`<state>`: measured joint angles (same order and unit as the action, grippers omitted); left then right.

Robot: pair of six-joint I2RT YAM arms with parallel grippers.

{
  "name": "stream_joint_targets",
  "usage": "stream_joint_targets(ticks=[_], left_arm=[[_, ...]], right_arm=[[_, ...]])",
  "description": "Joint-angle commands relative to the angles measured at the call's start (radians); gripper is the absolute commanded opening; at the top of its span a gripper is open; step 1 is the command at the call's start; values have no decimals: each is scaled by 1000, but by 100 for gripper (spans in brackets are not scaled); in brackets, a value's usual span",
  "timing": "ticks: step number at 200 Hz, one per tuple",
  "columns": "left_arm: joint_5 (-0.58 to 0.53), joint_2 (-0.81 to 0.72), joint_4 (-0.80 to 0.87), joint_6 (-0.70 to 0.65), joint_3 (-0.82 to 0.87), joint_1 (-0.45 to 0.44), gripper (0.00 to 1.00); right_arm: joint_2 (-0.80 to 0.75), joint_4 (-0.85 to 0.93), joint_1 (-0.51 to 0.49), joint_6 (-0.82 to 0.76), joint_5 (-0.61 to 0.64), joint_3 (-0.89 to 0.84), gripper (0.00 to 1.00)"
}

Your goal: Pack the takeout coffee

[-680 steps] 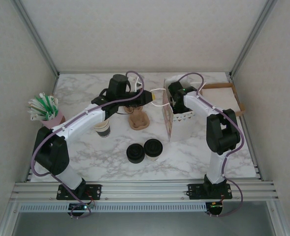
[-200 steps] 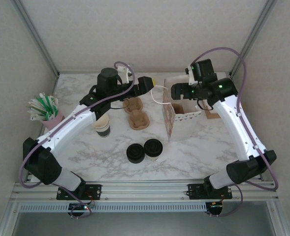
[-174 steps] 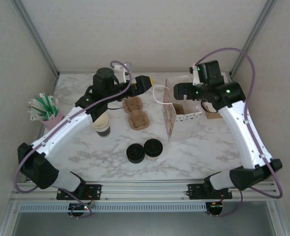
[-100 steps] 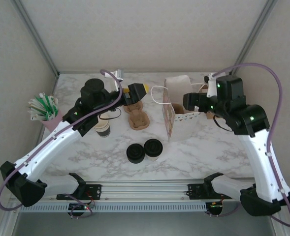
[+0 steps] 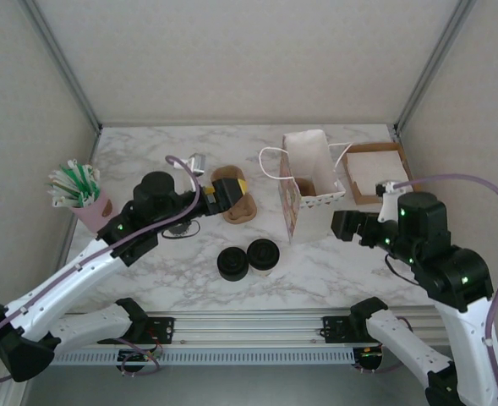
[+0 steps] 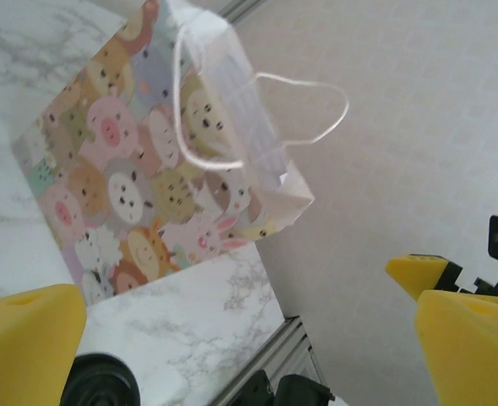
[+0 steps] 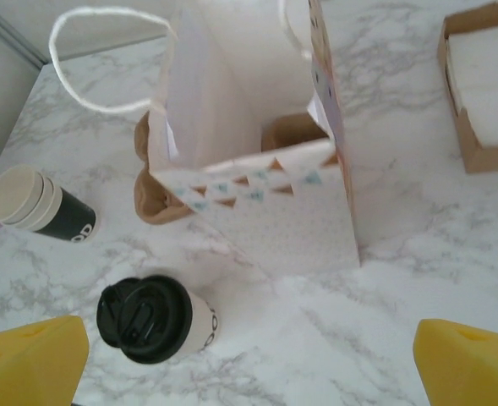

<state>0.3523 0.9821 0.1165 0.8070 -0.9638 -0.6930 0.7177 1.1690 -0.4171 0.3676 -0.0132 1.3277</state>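
The takeout coffee (image 5: 264, 255) (image 7: 151, 317), a paper cup under a round black lid, stands upright on the marble table in front of the patterned paper bag (image 5: 312, 182) (image 7: 265, 211) (image 6: 147, 194). The bag stands open with its white cord handles up. My left gripper (image 5: 230, 194) (image 6: 249, 347) hovers open and empty left of the bag, over the brown pulp carriers (image 5: 240, 205). At the bag's front right corner my right gripper (image 5: 342, 227) (image 7: 249, 372) is open and empty too, looking down at the coffee and the bag.
A low pile of black lids (image 5: 232, 264) sits just left of the coffee. Stacked lidless cups (image 7: 33, 203) stand further left. A pink cup of sachets (image 5: 79, 194) is at the left edge, a napkin box (image 5: 375, 173) (image 7: 485, 93) right of the bag. A brown carrier (image 7: 291, 131) lies inside the bag.
Both arms have drawn back from the bag's handles towards the near edge. The left gripper rose over the carriers; the right gripper swung to the bag's front right. Both opened.
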Motion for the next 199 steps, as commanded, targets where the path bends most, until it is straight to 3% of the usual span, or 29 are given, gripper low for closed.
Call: stream_joint_targets(ticks=[1, 51, 119, 163, 199], left_arm=[[-63, -72, -4, 53, 67, -11, 100], [-175, -115, -13, 54, 159, -13, 100], [-156, -5, -89, 34, 186, -20, 100], [-147, 59, -106, 22, 160, -38, 100], [-140, 79, -92, 4, 160, -49, 100]], right_arm=[[-53, 36, -4, 65, -37, -64, 99], [-128, 24, -4, 130, -45, -209, 99], [-110, -6, -4, 265, -7, -372, 99], [-104, -105, -5, 299, -112, -431, 99], [-103, -236, -4, 239, -258, -474, 99]])
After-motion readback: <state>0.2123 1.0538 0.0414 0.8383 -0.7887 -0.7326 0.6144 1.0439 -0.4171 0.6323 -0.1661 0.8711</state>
